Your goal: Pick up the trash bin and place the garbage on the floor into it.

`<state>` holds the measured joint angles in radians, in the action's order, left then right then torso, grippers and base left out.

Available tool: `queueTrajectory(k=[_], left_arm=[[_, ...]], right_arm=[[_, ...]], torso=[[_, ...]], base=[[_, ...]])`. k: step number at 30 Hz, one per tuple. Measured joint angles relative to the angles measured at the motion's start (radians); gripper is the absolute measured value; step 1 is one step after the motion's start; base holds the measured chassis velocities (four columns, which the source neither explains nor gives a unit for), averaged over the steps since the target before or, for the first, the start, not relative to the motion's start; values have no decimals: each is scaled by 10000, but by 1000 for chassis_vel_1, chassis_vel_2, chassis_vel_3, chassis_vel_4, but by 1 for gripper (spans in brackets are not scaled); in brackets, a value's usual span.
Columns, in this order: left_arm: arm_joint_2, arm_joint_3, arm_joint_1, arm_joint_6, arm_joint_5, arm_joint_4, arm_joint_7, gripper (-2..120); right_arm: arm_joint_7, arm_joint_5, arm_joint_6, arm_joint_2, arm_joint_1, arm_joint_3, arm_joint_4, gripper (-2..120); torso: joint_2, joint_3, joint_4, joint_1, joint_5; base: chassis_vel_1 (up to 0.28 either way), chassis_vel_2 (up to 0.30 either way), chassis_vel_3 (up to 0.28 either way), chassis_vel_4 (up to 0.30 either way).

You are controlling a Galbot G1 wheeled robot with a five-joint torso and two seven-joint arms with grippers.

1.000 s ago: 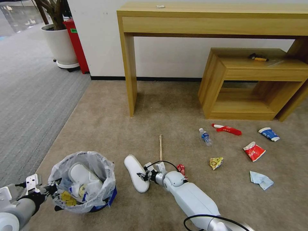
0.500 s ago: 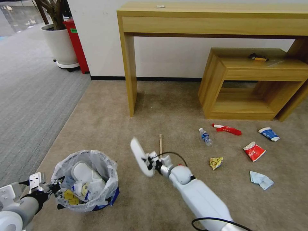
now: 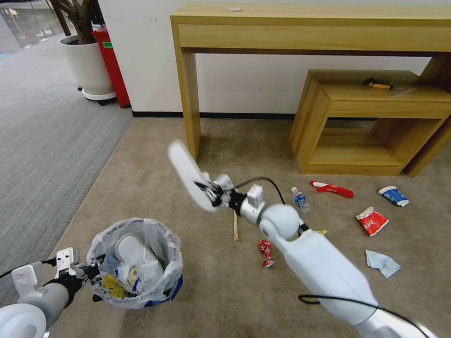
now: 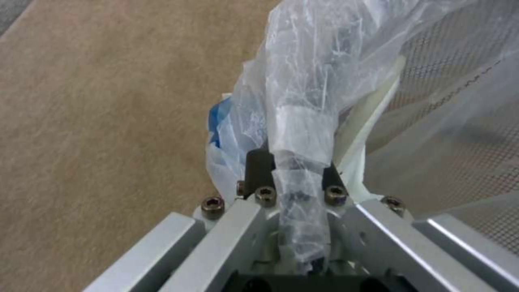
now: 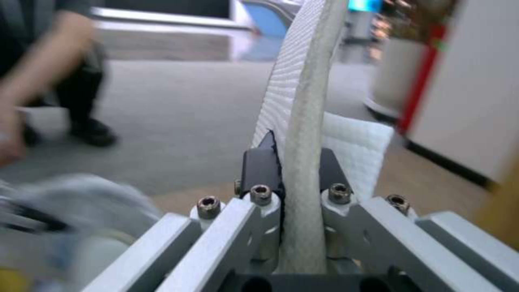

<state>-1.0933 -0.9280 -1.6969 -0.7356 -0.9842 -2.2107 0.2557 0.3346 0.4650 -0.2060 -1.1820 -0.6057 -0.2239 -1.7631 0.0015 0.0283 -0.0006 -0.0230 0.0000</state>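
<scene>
Slipper (image 3: 188, 176) lifted off the floor (image 3: 155, 188), pinched in the right tool (image 3: 210, 194).
Bin (image 3: 141, 263), its rim pinched by the left tool (image 3: 91, 272), has shifted toward it, ready for the drop.

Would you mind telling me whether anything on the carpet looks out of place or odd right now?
Litter is strewn across the beige floor: a wooden stick, red can, clear bottle, wrappers and a pale tissue. The right gripper holds a white slipper aloft, while the left gripper pinches the trash bin by its bag.
</scene>
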Motion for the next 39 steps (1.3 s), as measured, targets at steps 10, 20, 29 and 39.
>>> queueTrajectory(k=[10, 20, 29, 39], left_arm=[[538, 730, 217, 0, -460, -416, 682, 0], [714, 680, 105, 3, -832, -690, 789, 0], [734, 542, 86, 3, -890, -720, 808, 0], [692, 514, 83, 3, -802, -655, 793, 0]], right_arm=[[-44, -97, -173, -79, 421, -2411, -582, 3], [-238, -941, 183, -224, 141, -3051, -40, 3], [-701, -1169, 294, 358, -413, -2791, -271, 34], [-1065, -1194, 310, 1010, -1205, -1962, -805, 66]], torso=[[0, 0, -1, 0, 0], [-1, 0, -2, 0, 0], [0, 0, -3, 0, 2], [0, 0, 0, 0, 3]], base=[[0, 0, 0, 0], [0, 0, 0, 0], [0, 0, 0, 0], [0, 0, 0, 0]])
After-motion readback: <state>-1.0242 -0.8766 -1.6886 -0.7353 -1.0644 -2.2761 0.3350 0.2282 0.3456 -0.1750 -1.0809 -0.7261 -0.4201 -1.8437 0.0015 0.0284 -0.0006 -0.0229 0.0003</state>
